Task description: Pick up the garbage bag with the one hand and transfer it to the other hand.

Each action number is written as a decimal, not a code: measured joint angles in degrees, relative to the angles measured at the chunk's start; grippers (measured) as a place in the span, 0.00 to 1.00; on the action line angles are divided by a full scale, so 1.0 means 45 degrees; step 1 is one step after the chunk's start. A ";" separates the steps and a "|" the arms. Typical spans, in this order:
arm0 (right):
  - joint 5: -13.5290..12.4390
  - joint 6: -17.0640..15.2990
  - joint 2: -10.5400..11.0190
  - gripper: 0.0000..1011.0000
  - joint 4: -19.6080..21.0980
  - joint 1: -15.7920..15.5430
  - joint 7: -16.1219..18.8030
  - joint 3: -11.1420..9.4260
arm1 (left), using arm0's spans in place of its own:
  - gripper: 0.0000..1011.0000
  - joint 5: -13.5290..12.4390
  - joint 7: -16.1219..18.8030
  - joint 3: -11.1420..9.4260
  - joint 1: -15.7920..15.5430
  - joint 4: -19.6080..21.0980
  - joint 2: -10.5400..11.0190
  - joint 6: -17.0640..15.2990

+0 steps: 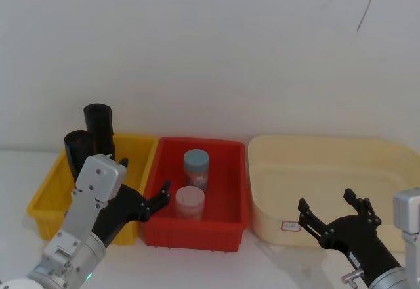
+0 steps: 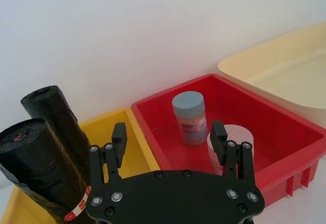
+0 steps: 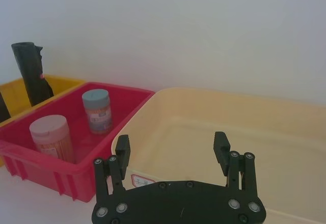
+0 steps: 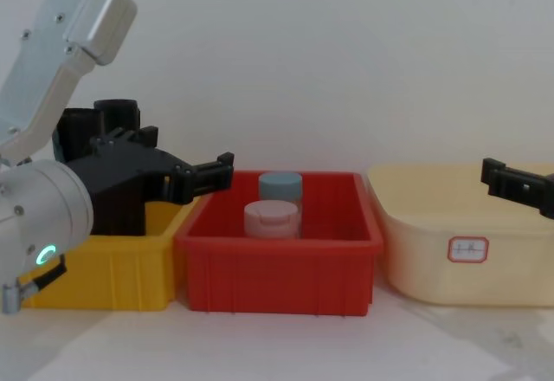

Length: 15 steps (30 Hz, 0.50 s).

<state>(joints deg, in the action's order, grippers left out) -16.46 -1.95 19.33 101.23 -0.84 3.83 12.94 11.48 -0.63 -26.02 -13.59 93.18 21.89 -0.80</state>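
Two black garbage bag rolls stand upright at the back left of the yellow bin (image 1: 43,200), a taller one (image 1: 99,127) and a shorter one (image 1: 77,147). The left wrist view shows both rolls (image 2: 55,116) (image 2: 36,168) close by. My left gripper (image 1: 143,182) is open, hovering over the wall between the yellow and red bins, just right of the rolls and not touching them; its fingers (image 2: 118,135) hold nothing. My right gripper (image 1: 326,201) is open and empty in front of the cream tub, seen also in the right wrist view (image 3: 171,142).
A red bin (image 1: 197,233) in the middle holds a blue-lidded canister (image 1: 195,169) and a pink-lidded canister (image 1: 189,202). A cream tub (image 1: 315,146) stands to the right. All three containers sit side by side against a white wall.
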 joint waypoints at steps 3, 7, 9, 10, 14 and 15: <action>0.0000 0.0000 0.0000 0.99 0.0000 0.0000 0.0000 0.0000 | 0.99 -0.0001 0.0000 0.0000 0.0001 0.0000 -0.0001 0.0000; 0.0000 0.0000 0.0000 0.99 0.0000 0.0000 0.0000 0.0000 | 0.99 0.0000 0.0000 -0.0001 0.0000 0.0000 0.0000 0.0000; -0.0001 0.0000 0.0000 0.99 0.0000 -0.0001 0.0000 0.0000 | 0.99 -0.0001 0.0000 -0.0001 0.0001 -0.0001 0.0000 0.0000; 0.0000 0.0000 0.0000 0.99 0.0001 -0.0001 0.0000 0.0000 | 0.99 0.0000 0.0000 0.0000 0.0001 0.0000 0.0000 0.0000; 0.0000 0.0000 0.0000 0.99 0.0000 0.0000 0.0000 0.0000 | 0.99 0.0000 0.0000 0.0000 0.0000 -0.0001 0.0000 0.0000; 0.0000 0.0000 0.0000 0.99 0.0000 0.0000 0.0000 0.0001 | 0.99 0.0000 0.0000 -0.0001 0.0000 -0.0001 0.0000 0.0000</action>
<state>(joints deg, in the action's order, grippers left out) -16.46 -1.95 19.34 101.23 -0.84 3.83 12.94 11.48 -0.63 -26.02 -13.59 93.18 21.89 -0.80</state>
